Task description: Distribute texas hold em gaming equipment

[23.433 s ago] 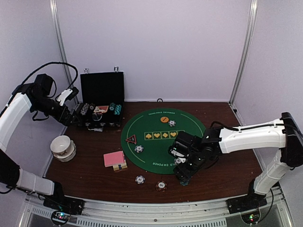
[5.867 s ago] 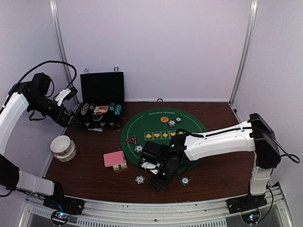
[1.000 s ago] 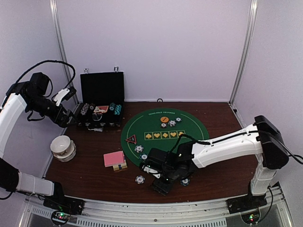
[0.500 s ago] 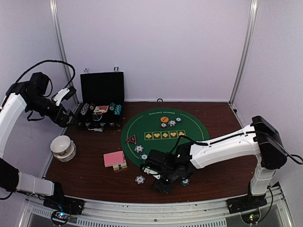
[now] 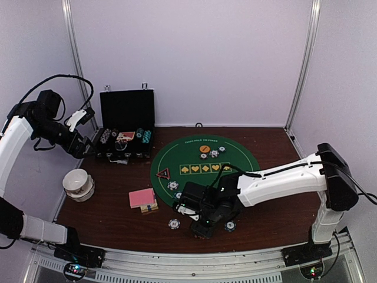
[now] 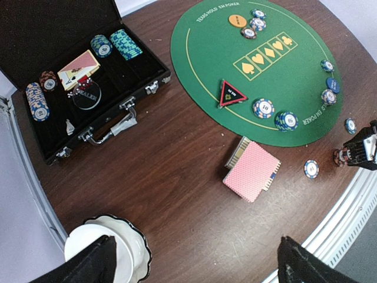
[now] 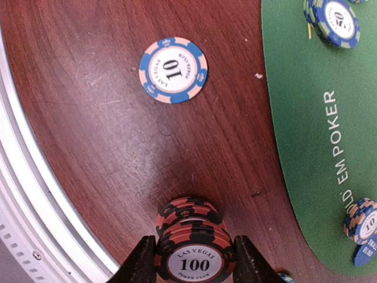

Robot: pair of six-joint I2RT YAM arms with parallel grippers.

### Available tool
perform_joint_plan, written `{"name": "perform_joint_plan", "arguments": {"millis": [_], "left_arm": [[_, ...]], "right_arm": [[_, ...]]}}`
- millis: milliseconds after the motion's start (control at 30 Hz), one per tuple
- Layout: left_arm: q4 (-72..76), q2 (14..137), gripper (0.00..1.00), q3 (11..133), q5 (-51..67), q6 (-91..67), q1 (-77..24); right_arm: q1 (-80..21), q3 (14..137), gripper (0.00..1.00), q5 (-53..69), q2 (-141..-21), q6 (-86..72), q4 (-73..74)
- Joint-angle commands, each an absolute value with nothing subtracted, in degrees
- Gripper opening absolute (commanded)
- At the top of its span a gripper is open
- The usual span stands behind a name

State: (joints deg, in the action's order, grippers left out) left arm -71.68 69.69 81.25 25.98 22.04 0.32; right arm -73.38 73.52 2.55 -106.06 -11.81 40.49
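My right gripper (image 7: 194, 262) hangs low over the wood near the table's front edge (image 5: 203, 226). Both its jaws press the sides of a red-and-black stack of 100 chips (image 7: 195, 252). A lone pink-and-blue 10 chip (image 7: 173, 69) lies flat beyond it. More chips (image 6: 263, 108) sit on the green felt mat (image 5: 235, 156) with the red-edged triangle marker (image 6: 231, 93), the orange button (image 6: 237, 19) and the blue button (image 6: 333, 84). The pink-backed card deck (image 6: 250, 171) lies left of the mat. Far off at the back left, my left gripper (image 6: 194, 265) stands open and empty (image 5: 82, 144).
The open black chip case (image 6: 88, 76), with chip rows and cards inside, stands at the back left. A white bowl (image 5: 78, 184) sits near the left edge. The metal table rail (image 7: 35, 200) runs close beside the right gripper. Another chip (image 5: 230, 224) lies right of it.
The right jaws have narrowed from wide apart until they press on the chip stack. That arm shifted clearly to the left. The left arm has not moved.
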Motion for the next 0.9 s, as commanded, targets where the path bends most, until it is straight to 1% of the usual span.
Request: {"name": "perform_joint_plan", "arguments": {"millis": [0,233,567,867], "left_arm": [[-71.70,69.32,0.98,82.88,26.41,22.59,0.20],[-71.66,69.13,0.98,82.88,26.31,22.76,0.18],[-71.70,69.10,0.98,82.88,25.98,22.93,0.18],[-71.63,69.71,0.98,82.79,26.57,23.03,0.20]], "right_arm": [[-73.09,77.26,0.25,0.79,-102.74,-10.52,43.22],[-68.88,81.39,0.25,0.70,-104.62,-9.94,43.43],[-64.70,88.82,0.21,1.12,-115.36,-9.40,40.17],[-62.25,89.36,0.20,1.68,-119.29,-9.30,36.72]]}}
